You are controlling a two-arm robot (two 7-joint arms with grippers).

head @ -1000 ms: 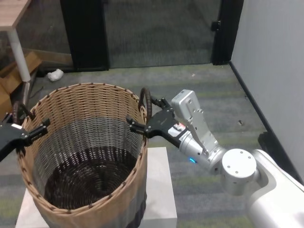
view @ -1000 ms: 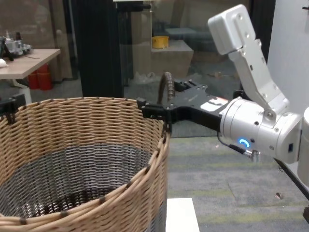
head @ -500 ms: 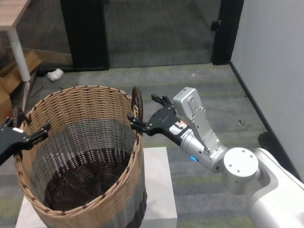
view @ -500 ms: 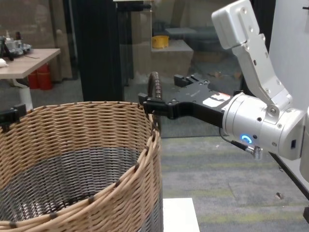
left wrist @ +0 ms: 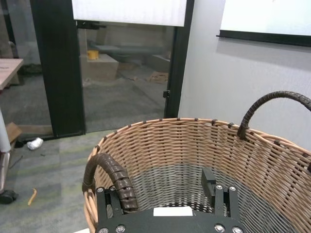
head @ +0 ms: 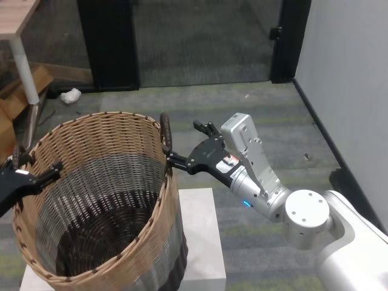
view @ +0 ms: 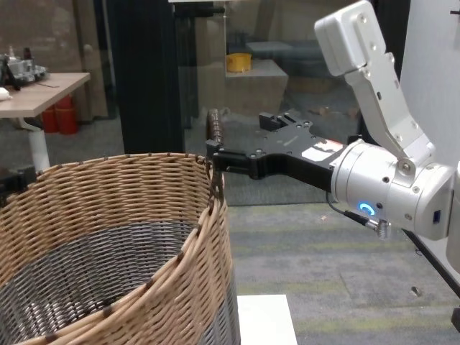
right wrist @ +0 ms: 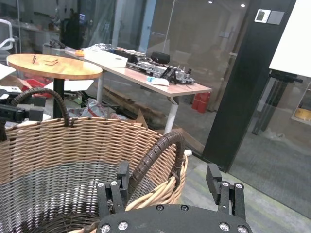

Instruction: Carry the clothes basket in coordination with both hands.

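The clothes basket [head: 91, 157] is round woven wicker, tan above and grey below, and stands tilted to the left on a white block [head: 197, 236]. My right gripper [head: 187, 143] is open at the basket's right rim. The right dark handle [head: 165, 128] stands by its nearer fingertip; in the right wrist view the handle [right wrist: 155, 155] lies between the jaws, close to one finger. My left gripper [head: 33, 165] is open at the left rim. In the left wrist view it [left wrist: 163, 191] has the left handle [left wrist: 109, 172] against one finger.
A wooden table [head: 18, 24] with a white leg stands at the far left. A black door frame [head: 109, 42] and glass are behind the basket. A white wall [head: 345, 73] runs along the right. A crumpled white item [head: 71, 95] lies on the carpet.
The basket has shifted and tipped to the left. Its right handle has slid from the middle of the right gripper's gap to its nearer fingertip. The right gripper has barely moved.
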